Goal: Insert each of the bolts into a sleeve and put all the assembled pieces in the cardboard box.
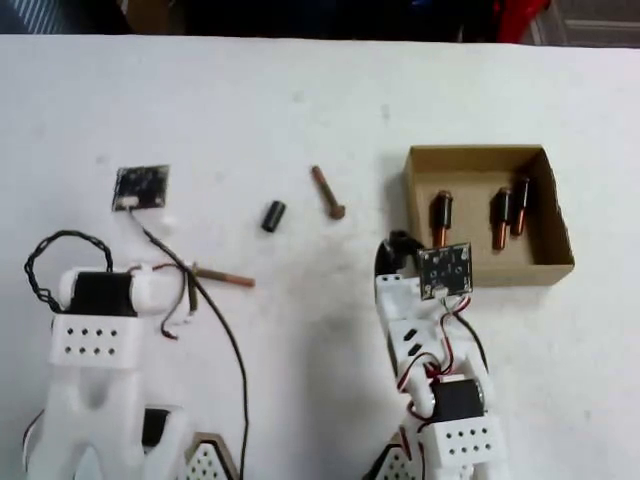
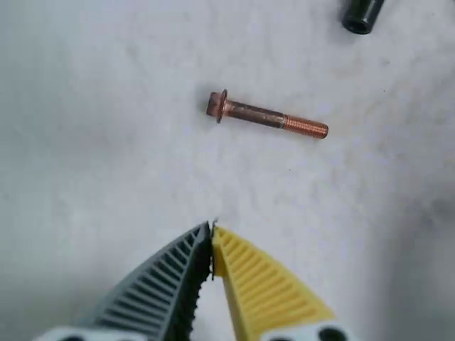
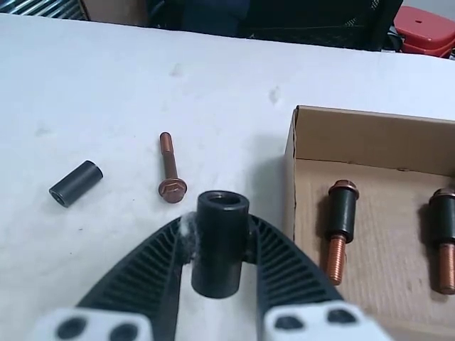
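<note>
Presently grips a short black cylindrical metal sleeve point(image 3: 217, 266) upright between the two black ribbed fingers point(image 3: 142, 273) of the right gripper point(image 3: 217, 226), at lower centre of the right wrist view, bore open at the top. Shows a second black sleeve point(image 1: 273, 216) loose at centre of the high view, with one copper-coloured flanged bolt point(image 1: 328, 192) just right of it and another copper-coloured bolt point(image 1: 222, 277) lower left, beside the left arm. Holds the left gripper point(image 2: 212, 234) closed on nothing, grey and yellow tips pressed together at lower centre of the left wrist view, apart from the bolt beyond them. Has three assembled pieces point(image 1: 441, 217) lying in the shallow brown cardboard box point(image 1: 476, 156) at right.

Probably risks twisting the held sleeve off axis once a bolt pushes in: smooth round metal between narrow pads resists turning poorly. May also jam thread against the bore's rim if misaligned. Could roll a bolt away on the slick white table point(image 1: 250, 110), since round shanks turn freely.

Looks matte on the sleeves, coppery on the bolts, threaded along the tail half, hexagonal and flanged at the head. Looks fibrous on the box, ridged and pliant on the fingers.
</note>
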